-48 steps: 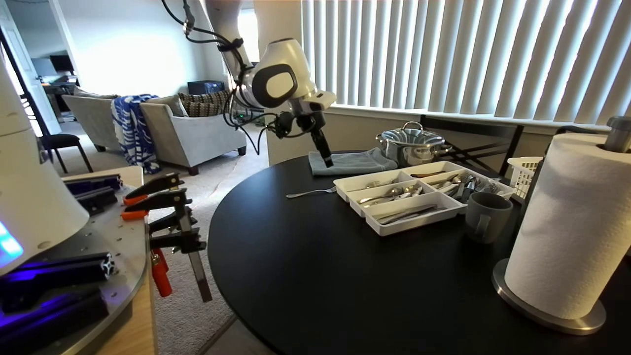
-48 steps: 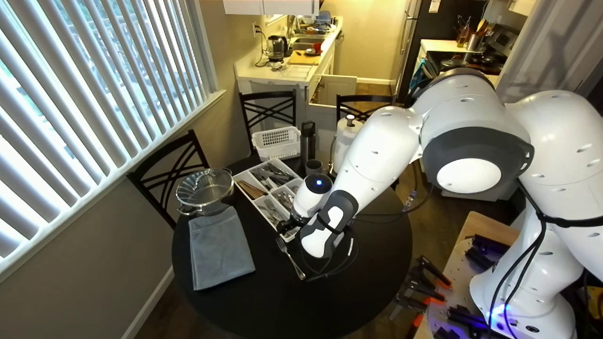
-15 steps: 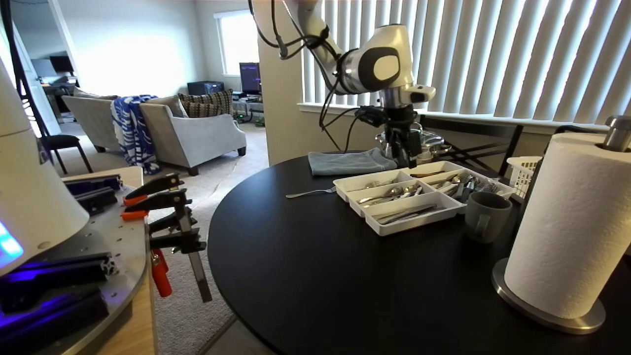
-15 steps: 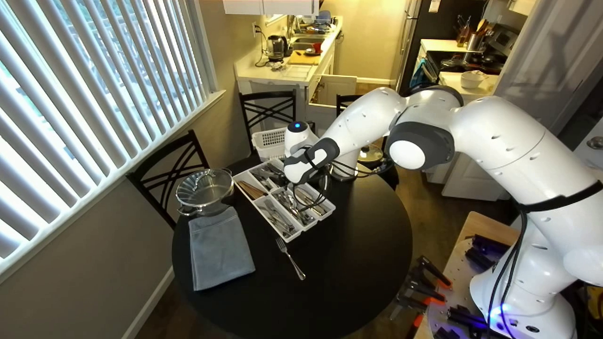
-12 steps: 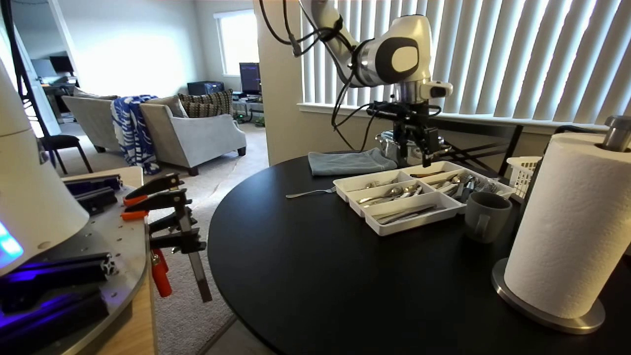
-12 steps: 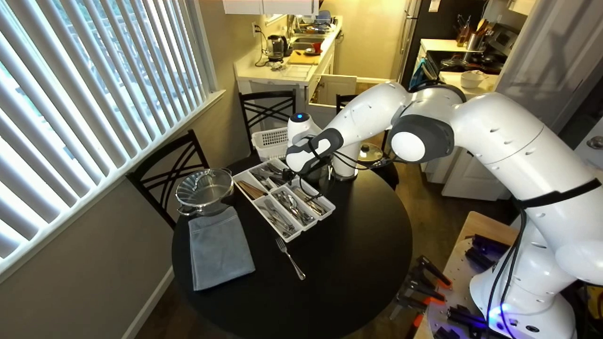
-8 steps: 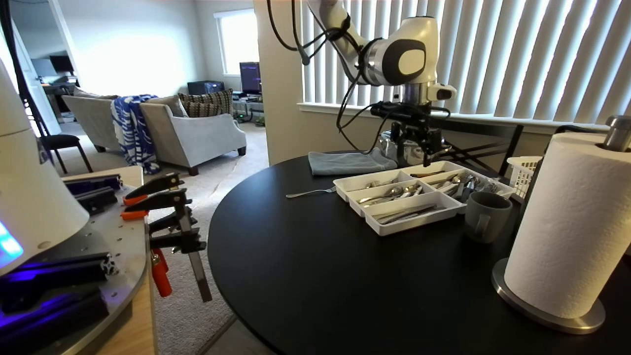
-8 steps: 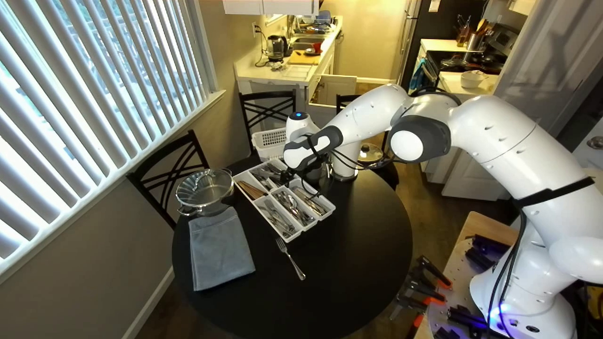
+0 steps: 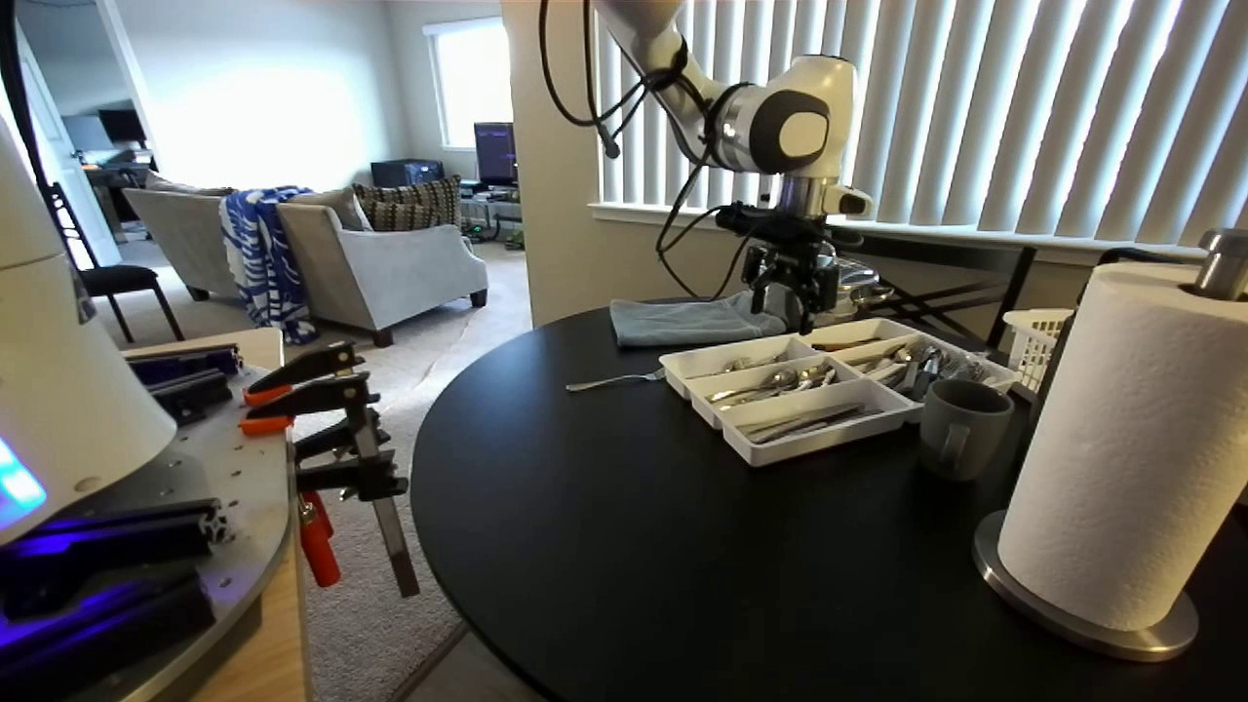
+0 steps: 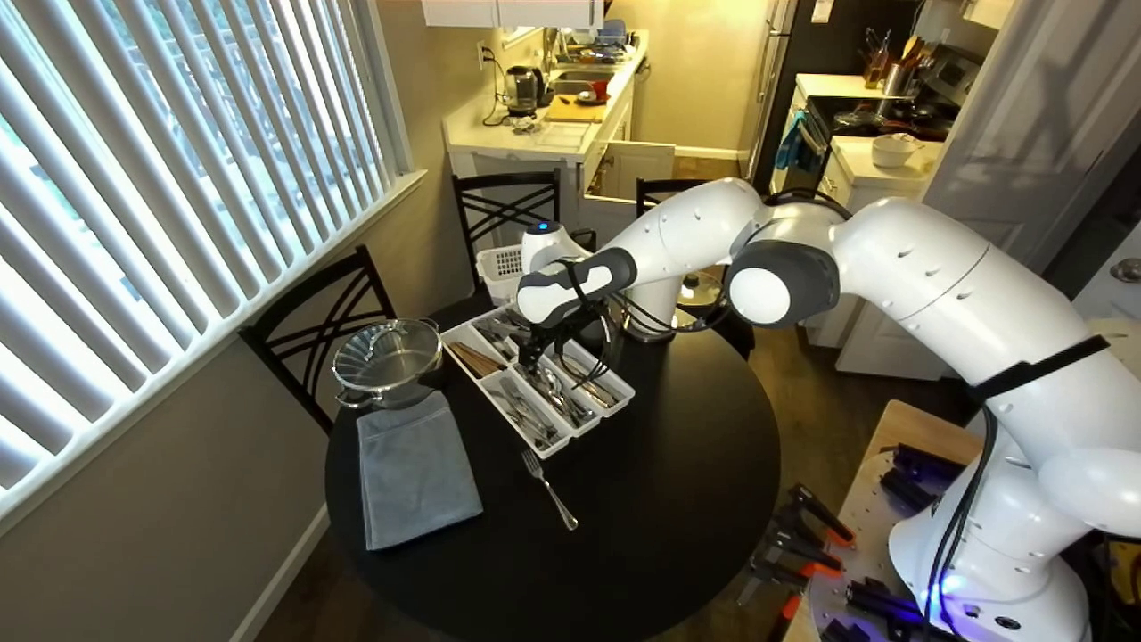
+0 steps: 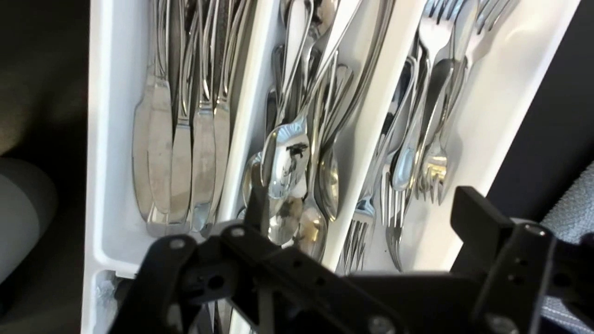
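Observation:
My gripper (image 11: 366, 208) is open, its two black fingers wide apart with nothing between them. In the wrist view it hangs over a white cutlery tray (image 11: 95, 139). One finger overlaps the spoons (image 11: 313, 227); the other is by the outer wall beyond the forks (image 11: 394, 199). Knives (image 11: 160, 139) fill the compartment to the left. Both exterior views show the gripper (image 9: 795, 292) above the far part of the tray (image 9: 829, 444), pointing down; whether it touches anything cannot be told there. A single fork (image 10: 553, 495) lies on the black table beside the tray.
A folded grey cloth (image 10: 419, 473) and a steel pot with a glass lid (image 10: 388, 361) stand near the window side. A grey mug (image 9: 960, 429), a paper towel roll (image 9: 1121, 439) and a white basket (image 10: 499, 272) are past the tray's other end.
The arm has swung from beside the cloth to above the tray, and the gripper has turned from slanted to upright. In the last half second it has shifted slightly back toward the cloth. Tableware has not moved.

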Robot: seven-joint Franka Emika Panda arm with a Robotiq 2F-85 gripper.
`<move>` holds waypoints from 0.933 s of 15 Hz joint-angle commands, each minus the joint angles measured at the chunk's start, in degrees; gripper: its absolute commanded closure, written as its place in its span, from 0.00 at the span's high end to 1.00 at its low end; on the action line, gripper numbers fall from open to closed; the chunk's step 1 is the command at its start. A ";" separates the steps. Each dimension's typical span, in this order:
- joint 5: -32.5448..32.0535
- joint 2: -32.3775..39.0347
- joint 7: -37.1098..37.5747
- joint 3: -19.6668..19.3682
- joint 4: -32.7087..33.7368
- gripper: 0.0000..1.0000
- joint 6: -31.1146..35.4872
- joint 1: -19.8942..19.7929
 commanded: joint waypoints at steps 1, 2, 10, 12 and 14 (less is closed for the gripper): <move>-0.42 2.87 2.85 -0.54 5.60 1.00 -5.59 0.80; -0.19 4.05 3.56 -0.48 7.22 1.00 -6.17 0.82; 3.23 13.35 13.24 0.57 18.37 1.00 -8.80 0.11; 5.02 15.13 17.58 0.78 20.88 1.00 -10.05 -0.05; 6.34 16.80 22.51 0.43 23.55 1.00 -10.77 0.00</move>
